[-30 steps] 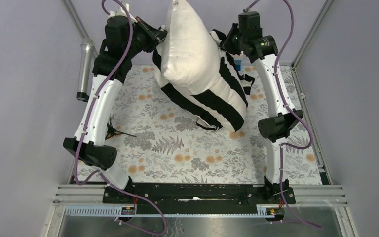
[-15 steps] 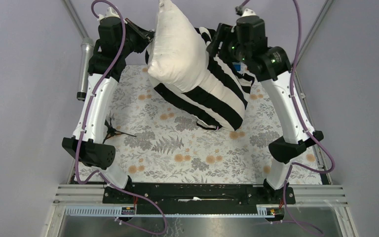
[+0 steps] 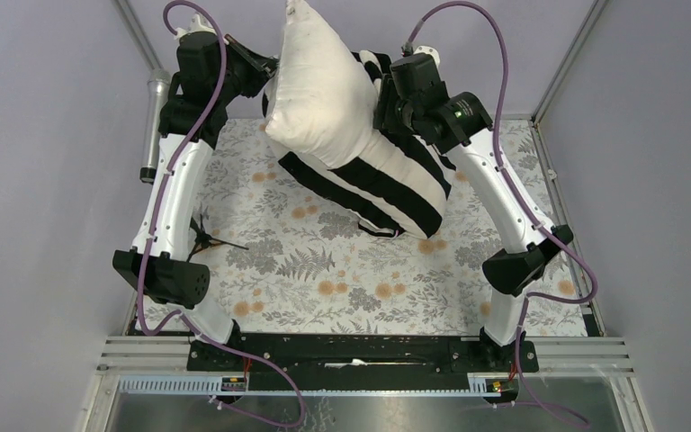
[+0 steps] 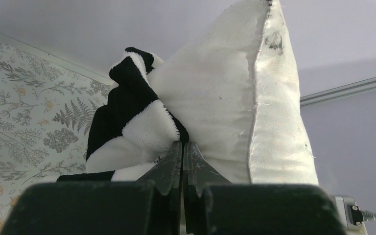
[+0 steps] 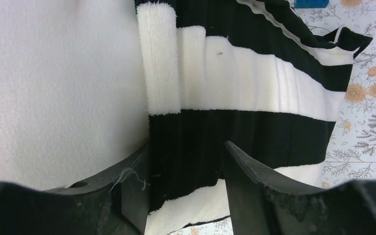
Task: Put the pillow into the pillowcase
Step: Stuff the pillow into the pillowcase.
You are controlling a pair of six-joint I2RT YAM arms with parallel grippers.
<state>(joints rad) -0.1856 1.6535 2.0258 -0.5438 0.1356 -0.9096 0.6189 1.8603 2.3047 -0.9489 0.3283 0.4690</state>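
The cream pillow (image 3: 319,90) hangs raised over the back of the table, its lower half inside the black-and-white striped pillowcase (image 3: 396,180), its upper part bare. My left gripper (image 3: 270,67) is at the pillow's upper left. In the left wrist view its jaws (image 4: 182,145) are shut on the pillowcase (image 4: 127,122) rim, right against the pillow (image 4: 225,98). My right gripper (image 3: 385,101) sits at the pillow's right side. In the right wrist view it (image 5: 186,147) stands open, with a black stripe of the pillowcase (image 5: 235,83) hanging between its fingers and the pillow (image 5: 58,88) at its left finger.
The floral table covering (image 3: 324,270) lies under everything. A grey metal cylinder (image 3: 155,117) leans at the left wall. A small dark object (image 3: 205,238) lies beside the left arm. A blue item (image 5: 309,3) sits behind the pillowcase. Enclosure walls stand close on both sides.
My right gripper has opened, let go of the pillowcase, and shifted toward the front of the table against the pillow's side. The left gripper stayed shut and the pillow swung slightly left.
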